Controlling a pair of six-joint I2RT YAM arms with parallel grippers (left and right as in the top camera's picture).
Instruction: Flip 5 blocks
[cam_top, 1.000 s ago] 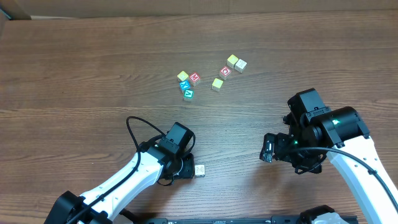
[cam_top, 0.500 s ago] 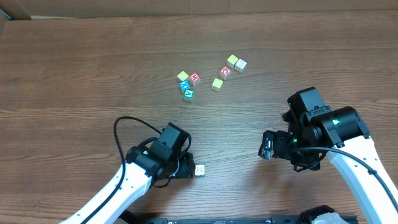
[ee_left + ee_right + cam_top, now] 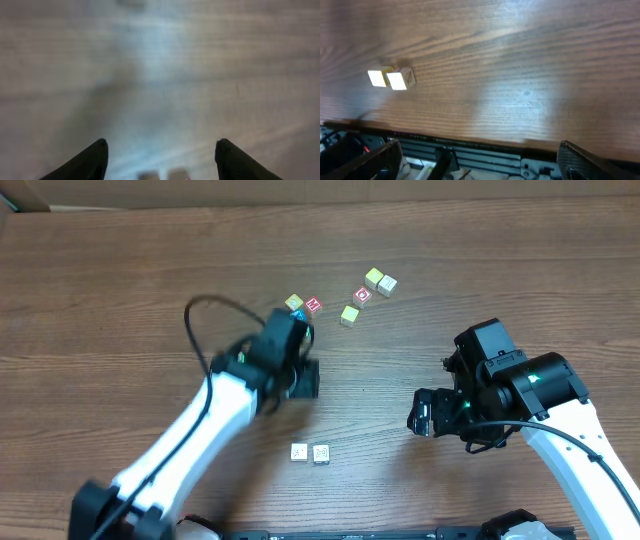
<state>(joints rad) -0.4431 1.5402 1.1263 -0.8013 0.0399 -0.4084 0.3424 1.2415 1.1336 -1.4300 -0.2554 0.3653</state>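
Two pale blocks [image 3: 299, 452] [image 3: 321, 453] lie side by side near the table's front edge. They show blurred at the bottom of the left wrist view [image 3: 148, 175] [image 3: 178, 174] and at the left of the right wrist view [image 3: 377, 77] [image 3: 401, 78]. Several more blocks sit farther back: yellow [image 3: 294, 302], red [image 3: 313, 305], yellow-green [image 3: 349, 315], red [image 3: 363, 294], and a touching pair [image 3: 373, 277] [image 3: 387, 284]. My left gripper [image 3: 305, 378] [image 3: 162, 143] hangs open and holds nothing, between the two groups. My right gripper [image 3: 425, 412] [image 3: 480, 144] stands wide open at the right, over the table.
The left arm [image 3: 230, 395] crosses the table diagonally and covers part of the left block cluster. The table's front edge [image 3: 470, 134] and the metal frame below it show in the right wrist view. Bare wood lies between the two arms.
The left gripper opened and let go a block beside the lone front block. It then swung up and back toward the far cluster. The right arm barely shifted.
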